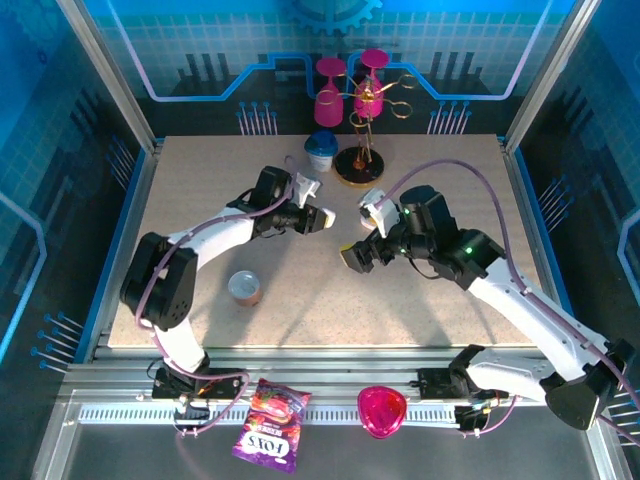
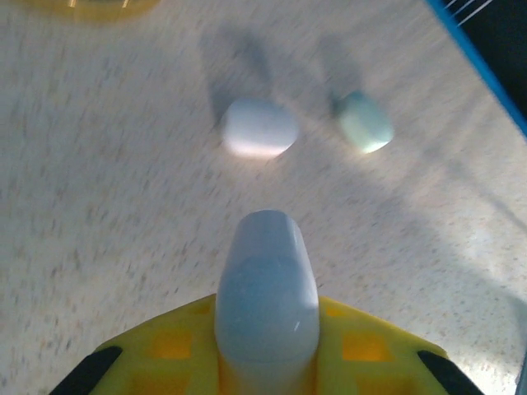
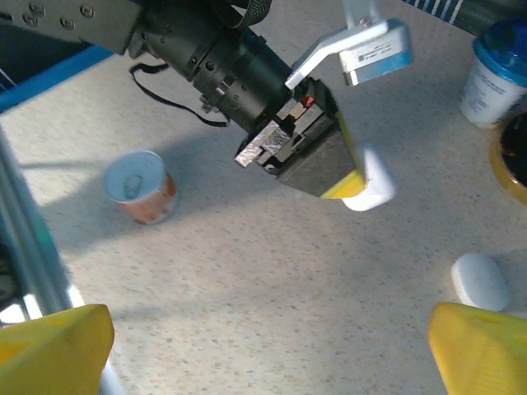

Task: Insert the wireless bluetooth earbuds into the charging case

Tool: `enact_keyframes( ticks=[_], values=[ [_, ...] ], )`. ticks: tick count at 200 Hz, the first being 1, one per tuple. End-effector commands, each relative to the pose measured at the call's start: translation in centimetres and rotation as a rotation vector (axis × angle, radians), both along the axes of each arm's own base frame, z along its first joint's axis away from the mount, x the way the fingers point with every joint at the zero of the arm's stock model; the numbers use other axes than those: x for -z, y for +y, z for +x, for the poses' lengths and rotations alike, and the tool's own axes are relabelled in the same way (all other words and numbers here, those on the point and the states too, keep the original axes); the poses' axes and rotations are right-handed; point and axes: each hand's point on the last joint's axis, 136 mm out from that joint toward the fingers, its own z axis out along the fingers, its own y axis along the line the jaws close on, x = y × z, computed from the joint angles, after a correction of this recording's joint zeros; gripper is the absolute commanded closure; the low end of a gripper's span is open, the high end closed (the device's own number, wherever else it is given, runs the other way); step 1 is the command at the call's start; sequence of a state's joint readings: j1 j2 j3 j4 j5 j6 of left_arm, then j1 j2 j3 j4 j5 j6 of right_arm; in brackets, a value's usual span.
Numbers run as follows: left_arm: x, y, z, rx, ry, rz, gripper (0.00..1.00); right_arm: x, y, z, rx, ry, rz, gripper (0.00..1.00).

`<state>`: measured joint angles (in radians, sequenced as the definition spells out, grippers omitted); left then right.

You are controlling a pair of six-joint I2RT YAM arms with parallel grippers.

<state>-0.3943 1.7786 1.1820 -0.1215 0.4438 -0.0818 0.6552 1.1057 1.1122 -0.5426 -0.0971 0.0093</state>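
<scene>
1. The counter (image 1: 200, 200) is recorded as a flat, matt, speckled beige surface bounded by metal rails.
2. The left end effector (image 3: 358, 177) is found closed narrowly on a charging case (image 2: 266, 288). The case is a smooth, white, rounded plastic shell and projects beyond the yellow fingers (image 2: 362, 346). The case does not touch the counter.
3. The right end effector (image 3: 268, 350) is found spread wide. Its blocky yellow fingers (image 3: 58, 346) are seen at the two lower corners of the right wrist view, and nothing is gripped between them.
4. Two further items are noted lying on the counter ahead of the left end effector, side by side but apart: a white pebble-shaped case (image 2: 259, 127) and a pale greenish case (image 2: 366, 122). Both are blurred, so no seams or lids can be made out.
5. A white oval case (image 3: 480, 280) is noted lying flat just beside one finger of the right end effector. Whether it is one of the two in item 4 cannot be determined.
6. A small cylindrical tin can (image 3: 138, 185) with a metal lid is recorded standing upright on the counter.
7. A white tub with a blue lid (image 3: 494, 74) is recorded towards the far edge, beside a gold wire rack (image 1: 362, 95) hung with pink goblets.
8. A glossy purple pouch (image 1: 268, 425) and a pink heart-shaped item (image 1: 381, 410) are noted on the rail ledge in front of the counter.
</scene>
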Motion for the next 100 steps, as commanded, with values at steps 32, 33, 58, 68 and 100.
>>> enact_keyframes(
  ticks=[32, 33, 58, 68, 100],
  values=[
    [5.2, 1.8, 0.5, -0.128, 0.249, 0.103, 0.95, 1.8, -1.0, 1.8, 0.086, -0.065, -0.032, 0.00],
    [5.3, 1.8, 0.5, -0.129, 0.253, 0.104, 0.95, 1.8, -1.1, 1.9, 0.088, -0.065, -0.031, 0.00],
    [6.8, 2.3, 0.8, -0.163, 0.309, 0.130, 0.94, 2.2, -1.4, 2.2, 0.111, -0.063, -0.015, 0.00],
    [7.5, 2.5, 0.7, -0.175, 0.346, 0.144, 0.94, 2.2, -1.4, 2.2, 0.112, -0.067, -0.010, 0.00],
    [9.0, 2.9, 0.6, -0.177, 0.429, 0.185, 0.90, 2.1, -1.8, 2.4, 0.126, -0.081, 0.005, 0.00]
  ],
)
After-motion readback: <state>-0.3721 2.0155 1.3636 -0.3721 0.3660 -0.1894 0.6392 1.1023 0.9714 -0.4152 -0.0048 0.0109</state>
